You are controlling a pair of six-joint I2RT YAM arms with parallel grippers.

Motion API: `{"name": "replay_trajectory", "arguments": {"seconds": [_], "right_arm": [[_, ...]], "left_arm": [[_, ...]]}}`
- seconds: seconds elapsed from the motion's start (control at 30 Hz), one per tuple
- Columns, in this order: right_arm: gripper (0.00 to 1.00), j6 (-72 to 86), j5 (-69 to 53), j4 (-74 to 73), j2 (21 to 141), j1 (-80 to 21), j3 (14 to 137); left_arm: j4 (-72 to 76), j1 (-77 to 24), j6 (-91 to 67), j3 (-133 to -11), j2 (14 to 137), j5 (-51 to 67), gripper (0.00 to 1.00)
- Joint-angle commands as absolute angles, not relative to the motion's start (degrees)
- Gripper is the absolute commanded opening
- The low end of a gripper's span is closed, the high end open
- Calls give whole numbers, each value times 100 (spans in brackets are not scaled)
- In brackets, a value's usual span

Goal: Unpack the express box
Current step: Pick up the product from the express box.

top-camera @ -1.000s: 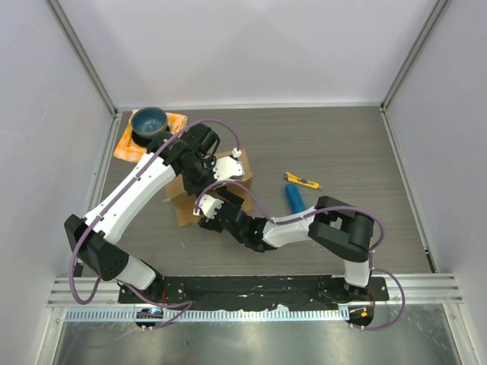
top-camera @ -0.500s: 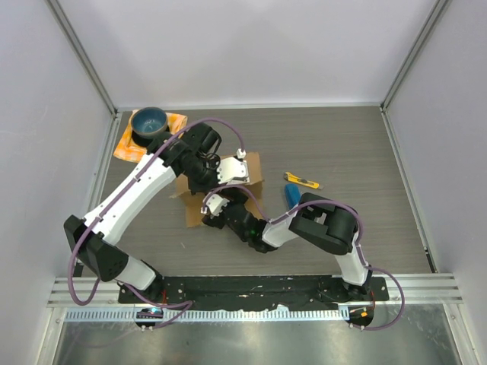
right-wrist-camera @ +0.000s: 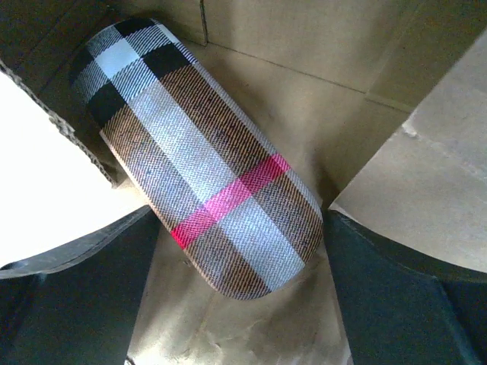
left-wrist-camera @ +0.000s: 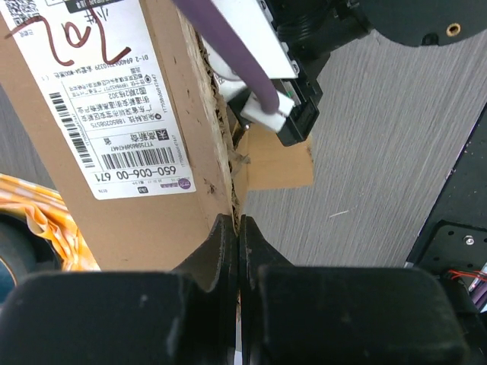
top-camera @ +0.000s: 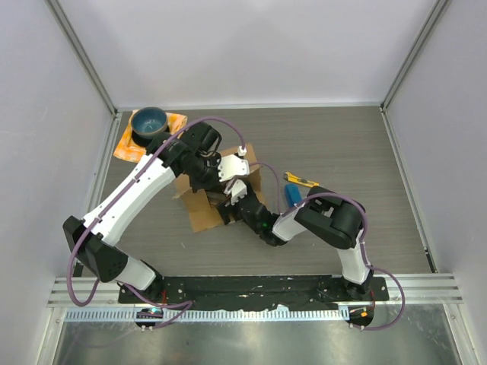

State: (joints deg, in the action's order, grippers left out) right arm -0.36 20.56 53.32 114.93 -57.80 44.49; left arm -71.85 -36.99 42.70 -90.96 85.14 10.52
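Observation:
The express box (top-camera: 199,218) is a brown carton lying open left of the table's middle. In the left wrist view its side with a white shipping label (left-wrist-camera: 114,114) fills the upper left. My left gripper (left-wrist-camera: 240,232) is shut on the edge of a cardboard flap; from above it (top-camera: 218,176) sits on the box's far side. My right gripper (top-camera: 229,199) reaches into the box. In the right wrist view it (right-wrist-camera: 240,285) is open, its fingers (right-wrist-camera: 76,293) on either side of the near end of a plaid case (right-wrist-camera: 202,156) that lies on the box floor.
An orange cloth (top-camera: 173,120) with a blue bowl (top-camera: 148,122) lies at the far left corner. A yellow utility knife (top-camera: 302,180) and a blue object (top-camera: 294,198) lie right of the box. Frame walls stand on both sides and at the back.
My right gripper has moved down from the box's near side into the open box. The box and its near flap have shifted a little to the right. My left gripper keeps hold of the flap.

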Motion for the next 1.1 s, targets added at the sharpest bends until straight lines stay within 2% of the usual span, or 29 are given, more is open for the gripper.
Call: {"name": "replay_trajectory", "arguments": {"seconds": [0.0, 0.23, 0.43, 0.57, 0.77, 1.07], "right_arm": [[86, 887, 1216, 5142, 11206, -5564, 4219], [49, 1081, 159, 4888, 10960, -5502, 4034], [27, 1037, 105, 4667, 10451, -5633, 3807], [20, 888, 612, 4439, 10047, -5967, 3560], [18, 870, 1405, 3860, 9458, -6398, 3208], [16, 2000, 3839, 1014, 7798, -6627, 3138]], "left_arm": [[-9536, -3788, 4271, -9158, 8314, 1670, 0], [-9527, -3788, 4289, -9167, 8376, 1582, 0], [-9273, -3779, 4192, -9149, 8560, 1406, 0], [-9080, -3709, 4122, -9114, 8657, 1231, 0], [-8465, -3525, 3903, -8904, 8798, 581, 0], [-8147, -3006, 3911, -8833, 8965, 202, 0]]}}
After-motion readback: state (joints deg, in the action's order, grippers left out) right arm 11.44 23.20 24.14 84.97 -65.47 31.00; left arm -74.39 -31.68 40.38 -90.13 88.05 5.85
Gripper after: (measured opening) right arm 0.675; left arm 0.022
